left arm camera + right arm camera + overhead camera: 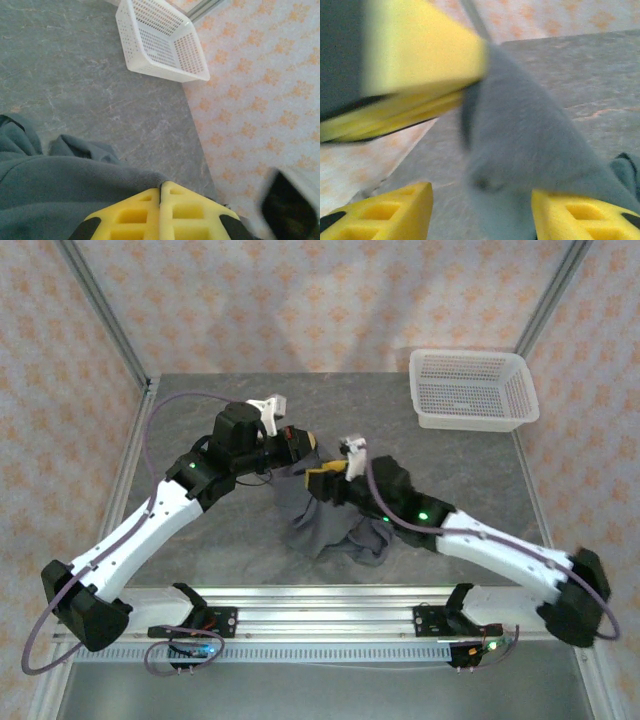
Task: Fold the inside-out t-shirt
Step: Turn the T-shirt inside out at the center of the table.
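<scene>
A grey marbled table (200, 420) stands inside orange-patterned walls (330, 300). The inside-out t-shirt (325, 530) lies bunched at the table's middle, its upper part raised between the two arms. The white basket (470, 390) sits in the far right corner, well apart. The left gripper (161, 186) is clamped on a fold of the shirt. The right gripper (482, 200) has its fingers spread, with cloth between them.

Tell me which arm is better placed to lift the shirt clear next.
Left, I'd say. The left fingers are shut on the shirt, holding part of it up. The right fingers stand apart with cloth between them, gripping nothing.
</scene>
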`<state>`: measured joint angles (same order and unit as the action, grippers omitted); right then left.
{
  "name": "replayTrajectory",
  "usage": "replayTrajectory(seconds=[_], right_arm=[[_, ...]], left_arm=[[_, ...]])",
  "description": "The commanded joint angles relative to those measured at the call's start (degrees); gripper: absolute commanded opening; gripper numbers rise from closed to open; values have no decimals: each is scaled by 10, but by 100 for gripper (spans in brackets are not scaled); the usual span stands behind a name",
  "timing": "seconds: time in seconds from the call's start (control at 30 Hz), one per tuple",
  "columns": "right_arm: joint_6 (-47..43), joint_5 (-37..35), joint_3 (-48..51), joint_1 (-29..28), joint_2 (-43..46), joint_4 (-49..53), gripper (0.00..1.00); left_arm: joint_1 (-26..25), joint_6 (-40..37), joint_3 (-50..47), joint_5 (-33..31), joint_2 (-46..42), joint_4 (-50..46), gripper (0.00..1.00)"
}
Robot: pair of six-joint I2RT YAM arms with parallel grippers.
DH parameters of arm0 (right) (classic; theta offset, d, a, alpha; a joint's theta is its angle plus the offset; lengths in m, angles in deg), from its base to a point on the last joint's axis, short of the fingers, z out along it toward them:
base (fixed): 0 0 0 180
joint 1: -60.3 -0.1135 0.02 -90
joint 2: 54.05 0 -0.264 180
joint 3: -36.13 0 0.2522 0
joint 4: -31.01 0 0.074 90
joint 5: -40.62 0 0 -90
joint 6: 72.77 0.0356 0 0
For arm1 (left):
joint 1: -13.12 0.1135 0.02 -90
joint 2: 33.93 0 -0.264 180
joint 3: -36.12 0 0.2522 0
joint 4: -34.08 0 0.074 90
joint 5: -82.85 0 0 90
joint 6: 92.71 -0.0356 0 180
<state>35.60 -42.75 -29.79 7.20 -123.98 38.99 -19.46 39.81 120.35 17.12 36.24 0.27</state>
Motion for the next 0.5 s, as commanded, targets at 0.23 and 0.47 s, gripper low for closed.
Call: replayTrajectory(seconds=[0.23, 0.47], right_arm=[[65, -103, 18, 0, -171, -39, 33], [41, -26, 82, 0, -169, -29, 46]], left_arm=[[23, 14, 63, -61, -58, -39, 0], [41, -2, 102, -60, -51, -70, 0]])
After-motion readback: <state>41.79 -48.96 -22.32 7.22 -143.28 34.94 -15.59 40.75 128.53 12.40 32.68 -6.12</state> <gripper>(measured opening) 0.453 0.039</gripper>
